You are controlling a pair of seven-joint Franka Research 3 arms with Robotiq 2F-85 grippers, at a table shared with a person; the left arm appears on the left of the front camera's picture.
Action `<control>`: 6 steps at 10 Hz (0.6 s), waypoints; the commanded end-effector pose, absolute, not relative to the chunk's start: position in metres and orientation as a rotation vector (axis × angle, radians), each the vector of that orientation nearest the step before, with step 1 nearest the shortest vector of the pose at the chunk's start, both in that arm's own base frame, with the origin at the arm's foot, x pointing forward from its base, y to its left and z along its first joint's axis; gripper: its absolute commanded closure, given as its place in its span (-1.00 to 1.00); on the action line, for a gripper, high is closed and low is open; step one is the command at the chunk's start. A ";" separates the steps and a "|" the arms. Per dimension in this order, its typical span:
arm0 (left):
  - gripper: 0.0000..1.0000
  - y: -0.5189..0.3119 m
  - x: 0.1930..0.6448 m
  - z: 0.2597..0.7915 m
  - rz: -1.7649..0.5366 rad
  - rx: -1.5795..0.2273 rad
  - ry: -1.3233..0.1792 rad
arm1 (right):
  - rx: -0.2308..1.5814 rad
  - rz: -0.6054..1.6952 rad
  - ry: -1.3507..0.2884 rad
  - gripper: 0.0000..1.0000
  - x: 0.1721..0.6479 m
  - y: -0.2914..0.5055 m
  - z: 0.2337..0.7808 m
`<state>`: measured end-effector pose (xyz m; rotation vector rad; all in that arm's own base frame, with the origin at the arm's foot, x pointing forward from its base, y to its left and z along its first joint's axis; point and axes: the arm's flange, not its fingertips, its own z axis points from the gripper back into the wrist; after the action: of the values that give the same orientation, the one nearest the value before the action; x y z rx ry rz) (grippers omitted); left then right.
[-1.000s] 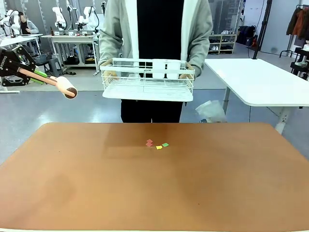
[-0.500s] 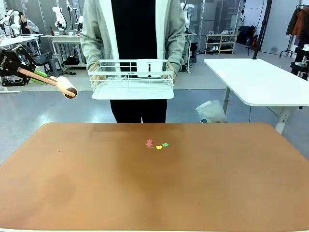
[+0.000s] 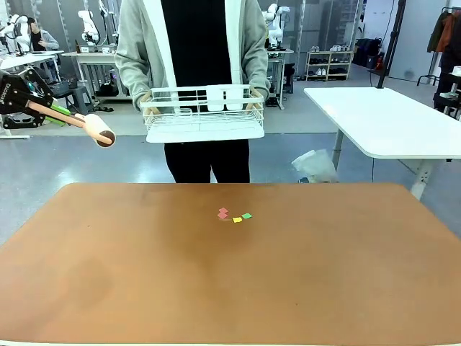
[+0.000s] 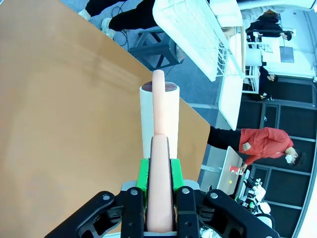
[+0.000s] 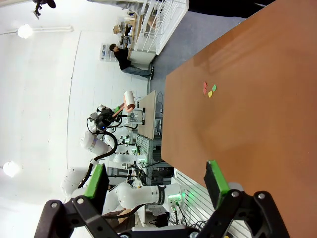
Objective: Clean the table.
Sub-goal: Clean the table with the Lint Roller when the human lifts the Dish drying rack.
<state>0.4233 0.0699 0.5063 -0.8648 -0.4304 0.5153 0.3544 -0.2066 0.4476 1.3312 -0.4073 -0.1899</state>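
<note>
Front view has the reddish-brown tabletop (image 3: 230, 288) spread across the lower half, bare apart from a small cluster of coloured paper scraps (image 3: 234, 215) near its far middle, probably the mess to be picked up. The robot's left hand (image 3: 36, 107) is clamped on the peach handle of a lint roller (image 3: 101, 131), held raised off the tabletop's far left corner, head pointing inward, well apart from the scraps; a ready pose rather than a working one, by my reading. In the left wrist view that hand (image 4: 159, 171) grips the handle between its green pads, the roller (image 4: 159, 106) running straight out from it.

A person (image 3: 202, 43) stands at the far side holding a white wire rack (image 3: 204, 115) in both hands above floor level, clear of the tabletop, seemingly to free the surface. The right hand (image 5: 156, 181) is spread wide and empty above the tabletop.

What the scraps are made of is too small to tell. A white piece at the rack's back is unclear, the wires hide most of the person's fingers, and the left arm is cut off by the picture edge.
</note>
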 end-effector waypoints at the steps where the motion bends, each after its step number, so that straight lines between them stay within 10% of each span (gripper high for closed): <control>1: 1.00 0.070 0.424 0.509 0.531 -0.862 -0.441 | 1.348 -0.198 -0.407 -1.00 0.352 -0.204 0.452; 6: 1.00 0.070 0.424 0.509 0.531 -0.862 -0.441 | 1.348 -0.198 -0.407 -1.00 0.352 -0.204 0.452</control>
<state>0.4233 0.0699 0.5063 -0.8648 -0.4304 0.5153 0.3544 -0.2066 0.4476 1.3312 -0.4073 -0.1899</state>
